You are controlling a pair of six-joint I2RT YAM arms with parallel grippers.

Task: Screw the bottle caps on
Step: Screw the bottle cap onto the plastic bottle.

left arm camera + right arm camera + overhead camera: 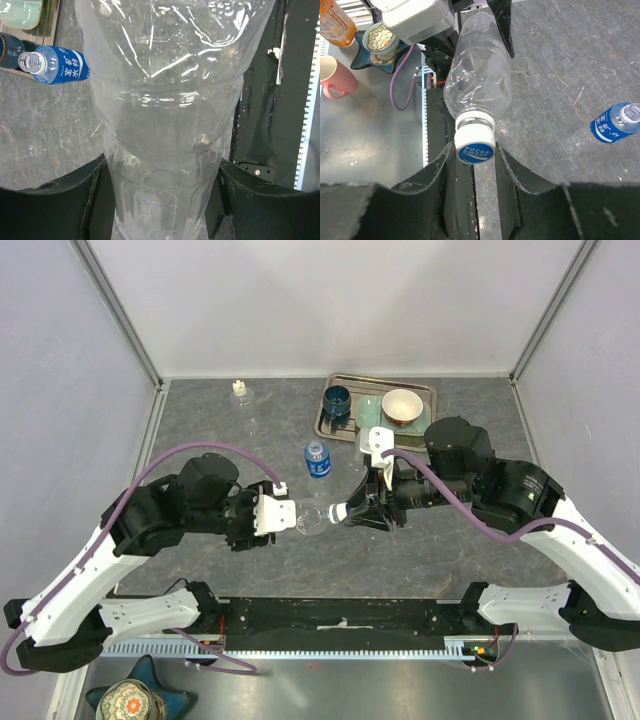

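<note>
The left gripper (292, 517) clamps the clear bottle (165, 125) by its body, and its wrist view shows that body but not the cap. Just right of it, the right gripper (347, 512) is closed on the cap (475, 145), which sits on the bottle's neck. Only the right wrist view shows the cap's blue printed top.

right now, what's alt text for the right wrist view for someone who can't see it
The right gripper is closed on a white cap with a blue top, seated on the neck of a clear bottle held sideways above a grey table. A blue-labelled bottle with no cap is on the table at right; a pink mug sits at far left.
</note>
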